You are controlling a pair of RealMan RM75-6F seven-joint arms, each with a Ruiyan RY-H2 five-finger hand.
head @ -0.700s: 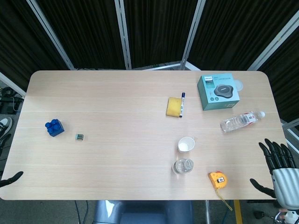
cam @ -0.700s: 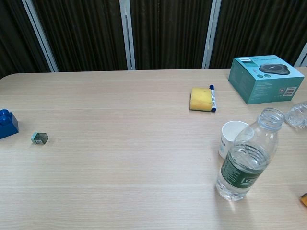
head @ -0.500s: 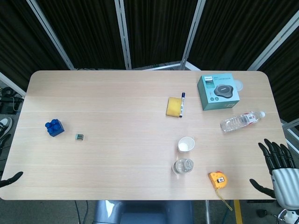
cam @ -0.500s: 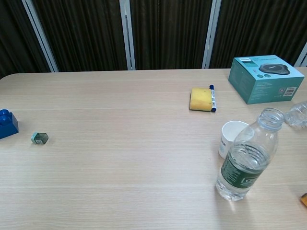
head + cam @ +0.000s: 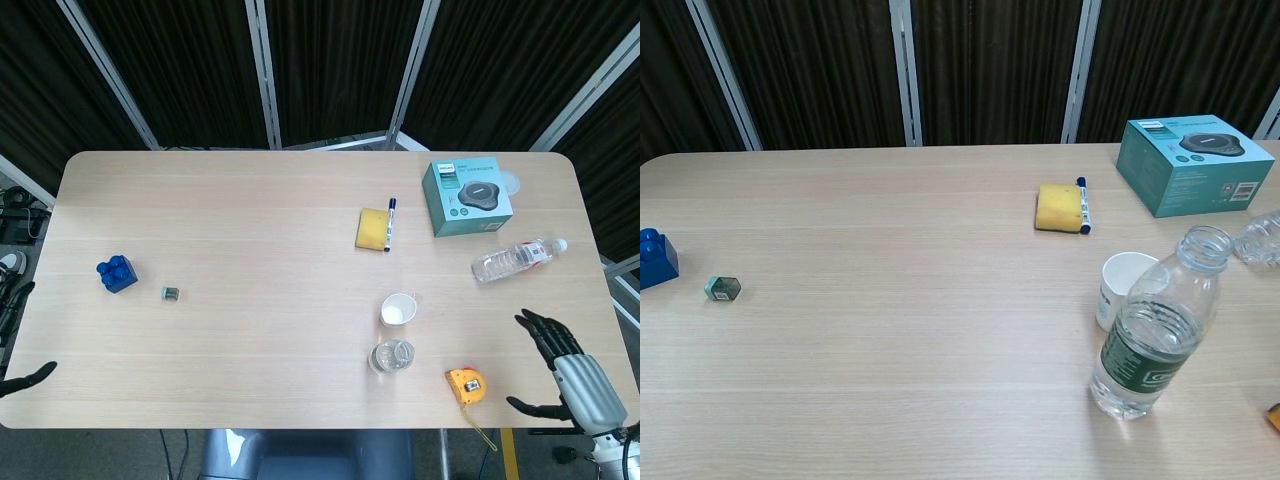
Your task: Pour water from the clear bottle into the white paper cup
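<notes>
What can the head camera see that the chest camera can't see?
Only the head view shows the right robot hand, open beside the table's edge, the left robot hand's fingertips at the picture's left edge, and the whole yellow tape measure. Only the chest view shows the upright clear bottle from the side, cap off and partly full. Both show the white paper cup, sponge, marker, teal box and blue brick.

The head view looks straight down on the whole table (image 5: 250,300); the chest view faces low across it from the near edge, sharing its middle and parts of both sides.
</notes>
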